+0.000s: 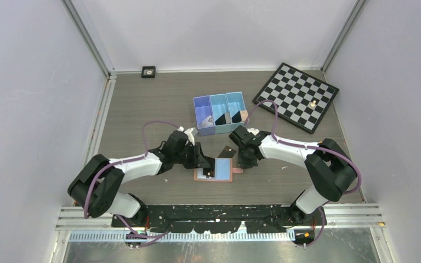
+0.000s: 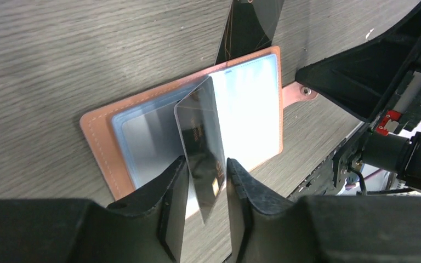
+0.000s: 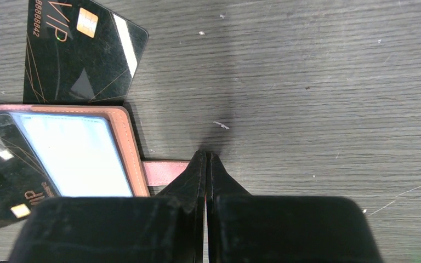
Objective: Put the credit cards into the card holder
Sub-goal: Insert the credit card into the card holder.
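The card holder [image 1: 223,175] lies open on the table, salmon-tan outside with a light blue lining; it also shows in the left wrist view [image 2: 100,137] and the right wrist view [image 3: 125,143]. My left gripper [image 2: 207,171] is partly open around a glossy black credit card [image 2: 200,129] tilted on edge over the open lining, one corner between the fingers. A second black credit card [image 3: 77,55] lies flat just beyond the holder [image 1: 227,151]. My right gripper [image 3: 205,156] is shut and empty, its tips down at the end of the snap tab [image 3: 159,172].
A three-compartment blue bin [image 1: 204,126] stands behind the arms with small items inside. A chessboard [image 1: 296,96] with one pale piece [image 1: 312,102] lies at the back right. A small black object [image 1: 148,71] sits at the back wall.
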Controlling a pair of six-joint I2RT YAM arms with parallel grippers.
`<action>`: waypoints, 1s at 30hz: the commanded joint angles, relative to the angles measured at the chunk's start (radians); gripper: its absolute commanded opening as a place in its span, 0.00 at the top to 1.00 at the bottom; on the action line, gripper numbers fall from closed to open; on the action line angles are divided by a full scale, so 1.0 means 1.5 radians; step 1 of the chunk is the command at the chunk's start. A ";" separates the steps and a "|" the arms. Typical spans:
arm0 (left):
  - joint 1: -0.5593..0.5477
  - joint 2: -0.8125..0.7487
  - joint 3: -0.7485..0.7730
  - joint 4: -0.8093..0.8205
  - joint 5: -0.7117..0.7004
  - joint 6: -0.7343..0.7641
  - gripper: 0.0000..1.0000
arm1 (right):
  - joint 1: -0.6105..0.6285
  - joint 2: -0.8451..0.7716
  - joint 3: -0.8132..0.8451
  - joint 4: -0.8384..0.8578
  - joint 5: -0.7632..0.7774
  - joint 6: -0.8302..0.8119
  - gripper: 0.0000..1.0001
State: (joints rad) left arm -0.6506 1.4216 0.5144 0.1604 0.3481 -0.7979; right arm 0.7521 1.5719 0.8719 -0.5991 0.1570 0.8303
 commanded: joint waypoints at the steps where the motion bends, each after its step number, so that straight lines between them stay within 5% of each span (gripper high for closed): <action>1: 0.000 -0.039 0.040 -0.149 -0.024 0.094 0.64 | 0.004 -0.001 0.015 -0.010 0.029 0.004 1.00; 7: -0.001 -0.036 0.050 -0.168 -0.003 0.096 0.57 | 0.004 -0.003 0.014 -0.008 0.028 0.004 0.99; 14: 0.000 -0.039 0.035 -0.151 -0.006 0.082 0.65 | 0.006 -0.003 0.014 -0.009 0.029 0.003 0.99; 30: 0.000 0.010 0.051 -0.135 -0.002 0.083 0.65 | 0.008 0.008 0.020 -0.009 0.029 0.001 0.99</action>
State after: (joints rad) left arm -0.6506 1.4078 0.5720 -0.0406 0.3515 -0.6914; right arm 0.7574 1.5719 0.8726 -0.6003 0.1642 0.8299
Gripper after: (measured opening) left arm 0.347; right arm 0.026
